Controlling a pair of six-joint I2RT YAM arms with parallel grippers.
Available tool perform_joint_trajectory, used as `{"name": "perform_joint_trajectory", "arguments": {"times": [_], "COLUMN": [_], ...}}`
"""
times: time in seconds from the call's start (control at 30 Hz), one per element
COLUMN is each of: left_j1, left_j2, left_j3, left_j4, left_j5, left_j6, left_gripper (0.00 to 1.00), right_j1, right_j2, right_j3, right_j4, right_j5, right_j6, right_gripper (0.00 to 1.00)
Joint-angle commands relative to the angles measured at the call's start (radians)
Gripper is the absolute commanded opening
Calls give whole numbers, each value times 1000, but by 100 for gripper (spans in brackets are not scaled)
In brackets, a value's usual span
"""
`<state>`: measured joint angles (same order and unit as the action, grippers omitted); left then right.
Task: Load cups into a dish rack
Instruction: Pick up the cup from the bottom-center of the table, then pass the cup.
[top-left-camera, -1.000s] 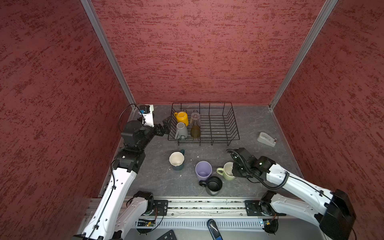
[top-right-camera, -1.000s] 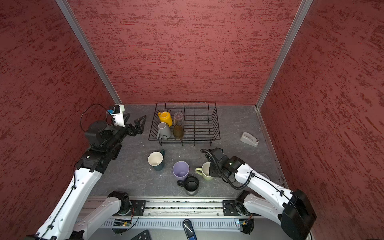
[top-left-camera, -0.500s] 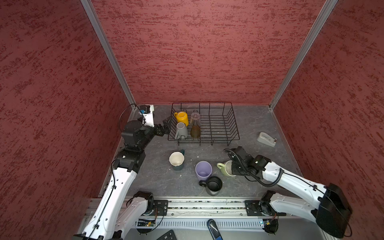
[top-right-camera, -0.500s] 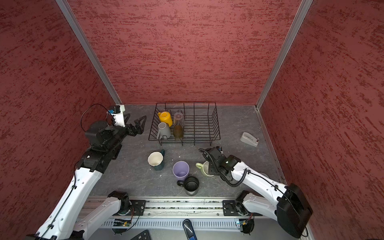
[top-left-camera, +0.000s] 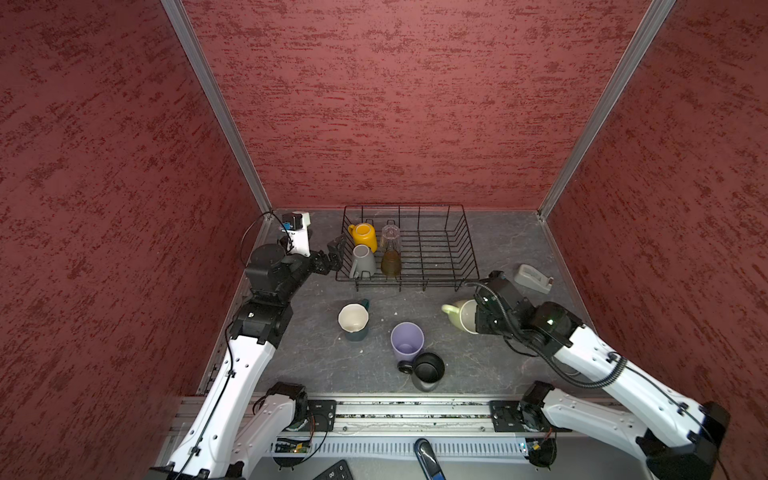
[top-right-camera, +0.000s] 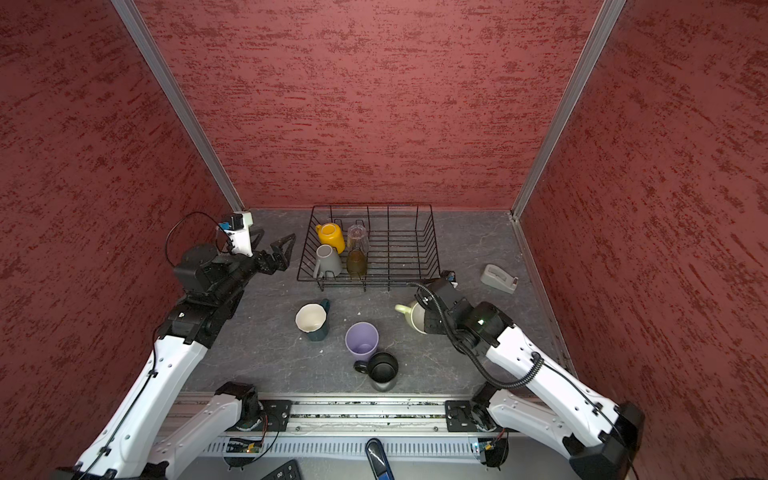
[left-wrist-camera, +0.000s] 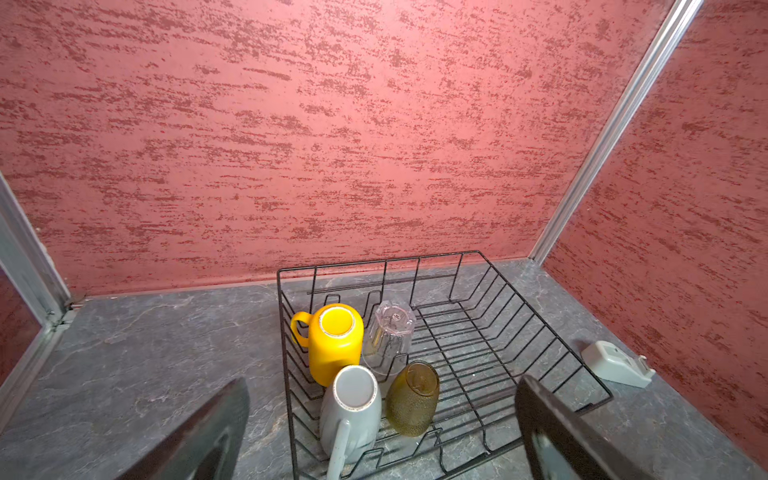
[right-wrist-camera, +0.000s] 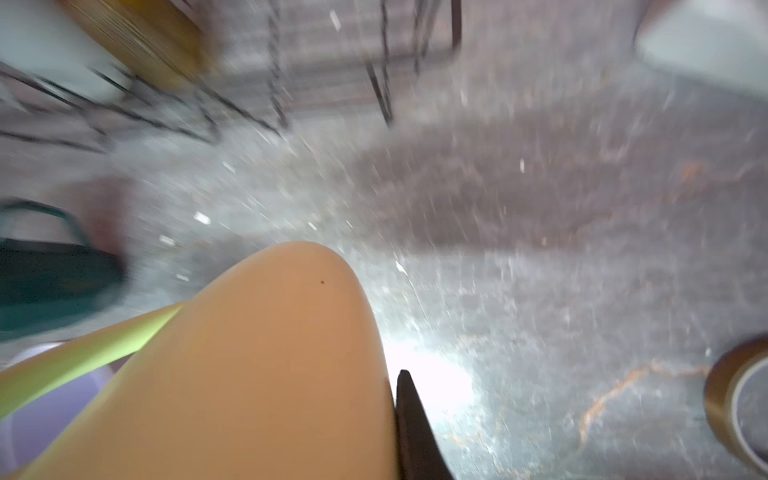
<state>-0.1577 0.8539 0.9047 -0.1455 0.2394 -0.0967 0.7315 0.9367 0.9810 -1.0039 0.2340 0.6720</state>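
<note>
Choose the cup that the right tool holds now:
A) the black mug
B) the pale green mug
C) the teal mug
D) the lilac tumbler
B: the right tool is shut on the pale green mug, which hangs tilted, while the black mug, the lilac tumbler and the teal mug stand free on the table.

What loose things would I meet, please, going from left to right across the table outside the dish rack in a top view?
teal mug → lilac tumbler → pale green mug, gripped by the right gripper → tape dispenser. The black mug overlaps the tumbler, so I leave it out.
</note>
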Motion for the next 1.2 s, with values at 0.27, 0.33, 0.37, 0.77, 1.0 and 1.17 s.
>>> {"name": "perform_joint_trajectory", "arguments": {"times": [0.27, 0.33, 0.37, 0.77, 1.0, 1.17], "left_j1": [-83, -145, -185, -341, -341, -339], "left_j2": [-64, -74, -75, -7, 22, 76], "left_j3": [-199, -259, -288, -350, -364, -352], "left_j4": [449, 533, 570, 650, 710, 746], "left_j5": [428, 423, 427, 526, 540, 589], "left_j6": [-70, -42, -14, 69, 54, 35], "left_gripper": [100, 100, 100, 100, 100, 100], "right_j1": [-134, -165, -179, -237, -236, -233], "right_j2": [27, 55, 68, 82, 47, 78], "right_j3": [47, 44, 39, -45, -93, -100], "right_j4": [501, 582, 627, 962, 1106, 1170], "right_j5": [-358, -456, -507, -844, -957, -1054], "right_j6": [-87, -88, -86, -3, 38, 71], "right_gripper": [0, 0, 0, 0, 0, 0]}}
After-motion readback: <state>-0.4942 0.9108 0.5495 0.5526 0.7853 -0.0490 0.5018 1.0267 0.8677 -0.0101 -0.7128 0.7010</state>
